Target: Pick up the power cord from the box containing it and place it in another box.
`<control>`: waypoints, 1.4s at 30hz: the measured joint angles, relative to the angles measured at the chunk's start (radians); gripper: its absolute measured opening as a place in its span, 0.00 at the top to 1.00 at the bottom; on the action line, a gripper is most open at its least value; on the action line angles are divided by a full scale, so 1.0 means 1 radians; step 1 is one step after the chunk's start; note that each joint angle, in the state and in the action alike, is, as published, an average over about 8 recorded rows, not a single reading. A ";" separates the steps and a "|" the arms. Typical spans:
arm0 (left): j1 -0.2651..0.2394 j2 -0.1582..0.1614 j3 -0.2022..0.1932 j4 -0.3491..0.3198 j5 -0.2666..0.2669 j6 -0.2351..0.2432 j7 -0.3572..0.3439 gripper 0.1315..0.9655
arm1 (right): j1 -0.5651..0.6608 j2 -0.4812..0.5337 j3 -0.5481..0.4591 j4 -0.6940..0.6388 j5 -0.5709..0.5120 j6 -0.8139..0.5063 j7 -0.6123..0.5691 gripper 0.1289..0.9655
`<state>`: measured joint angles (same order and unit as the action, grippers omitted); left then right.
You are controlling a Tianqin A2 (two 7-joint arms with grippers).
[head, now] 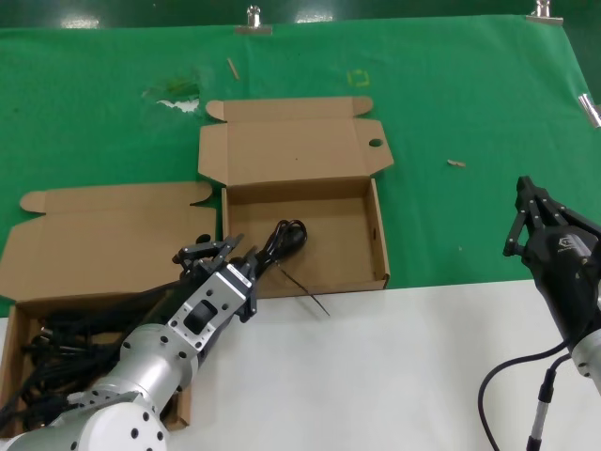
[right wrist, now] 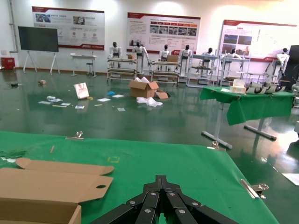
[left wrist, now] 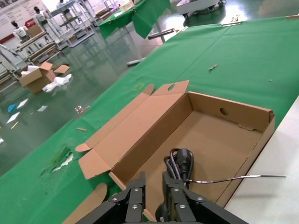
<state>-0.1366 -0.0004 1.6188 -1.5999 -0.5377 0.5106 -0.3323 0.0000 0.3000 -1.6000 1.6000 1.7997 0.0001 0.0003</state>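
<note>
The left pincer (head: 218, 256) sits at the near-left corner of the open, shallow brown cardboard box (head: 362, 202) in the middle of the table (head: 451, 357). Its fingers are open at the near end of the slim black looped power cord (head: 285, 238). From the pincer the bundle reaches forward into this box and rests on its floor, the plug end farthest from the fingers. A thin pale tie end (head: 308, 290) runs from the bundle over the near wall onto the white part of the table, to the pincer's right. In the left wrist view the cord (left wrist: 180, 161) lies just ahead of the fingertips (left wrist: 135, 196), with the tie (left wrist: 243, 178) trailing across the box edge.

Behind and to the left of the left pincer stands a second brown cardboard box of the same make (head: 19, 319), its flap lid folded back; a tangle of black cables (head: 66, 334) fills it, partly hidden by the arm.

The right pincer (head: 528, 218) hangs well to the right over the green cloth (head: 470, 85), apart from both boxes, its fingers pressed together on nothing.
</note>
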 joint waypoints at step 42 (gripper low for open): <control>0.002 -0.112 -0.324 -0.391 -0.570 0.134 -0.422 0.31 | 0.000 0.000 0.000 0.000 0.000 0.000 0.000 0.99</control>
<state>-0.1350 -0.1128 1.2951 -1.9913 -1.1074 0.6450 -0.7539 0.0000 0.3000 -1.6000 1.6000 1.7999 0.0000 0.0001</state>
